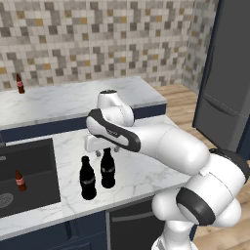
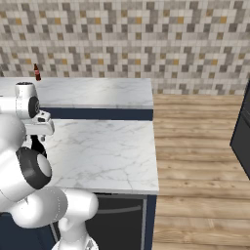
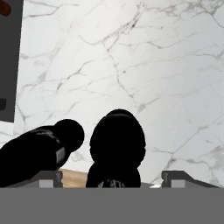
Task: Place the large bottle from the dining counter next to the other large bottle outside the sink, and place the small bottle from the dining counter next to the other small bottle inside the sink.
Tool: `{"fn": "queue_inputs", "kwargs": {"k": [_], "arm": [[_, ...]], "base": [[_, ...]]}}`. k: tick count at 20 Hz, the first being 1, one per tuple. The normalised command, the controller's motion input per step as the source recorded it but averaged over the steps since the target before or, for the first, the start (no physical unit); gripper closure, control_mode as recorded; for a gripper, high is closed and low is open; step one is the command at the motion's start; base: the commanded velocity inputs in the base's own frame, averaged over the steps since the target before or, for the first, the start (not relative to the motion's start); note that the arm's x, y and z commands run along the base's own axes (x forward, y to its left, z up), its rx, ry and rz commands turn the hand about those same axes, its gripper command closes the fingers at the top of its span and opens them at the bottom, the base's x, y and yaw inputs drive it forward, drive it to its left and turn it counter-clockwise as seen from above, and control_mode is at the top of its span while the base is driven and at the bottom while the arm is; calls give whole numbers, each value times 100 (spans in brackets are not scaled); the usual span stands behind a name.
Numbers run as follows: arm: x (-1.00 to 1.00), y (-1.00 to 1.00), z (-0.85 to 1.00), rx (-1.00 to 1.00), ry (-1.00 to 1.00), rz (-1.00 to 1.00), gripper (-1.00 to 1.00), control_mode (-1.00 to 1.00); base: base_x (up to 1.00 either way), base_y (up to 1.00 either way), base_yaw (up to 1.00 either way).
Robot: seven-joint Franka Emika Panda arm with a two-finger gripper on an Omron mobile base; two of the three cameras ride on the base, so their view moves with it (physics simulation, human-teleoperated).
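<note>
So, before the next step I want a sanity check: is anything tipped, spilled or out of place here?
Nothing stands out. Both large bottles stand upright side by side beside the sink, a small bottle stands upright inside it, and another small bottle stands on the far counter. No spills.

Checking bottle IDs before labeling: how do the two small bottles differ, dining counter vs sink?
The small bottle on the dining counter stands on the marble top by the tiled wall; the small bottle in the sink stands down in the dark basin. The counter one is far from the two large bottles, the sink one near them. Both are upright, brown, with red labels.
</note>
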Motion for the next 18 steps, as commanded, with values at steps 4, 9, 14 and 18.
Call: {"fn": "queue_inputs", "kwargs": {"k": [4,9,14,18], "arm": [[0,0,18,0,0,0,-100,-100],[-8,-12,70,0,0,0,-100,-100],[-31,-58,64,0,0,0,-100,-100],[-58,-57,44,0,-1,0,-100,-100]], "base": [[0,0,0],[0,0,0],[0,0,0],[0,0,0]]}}
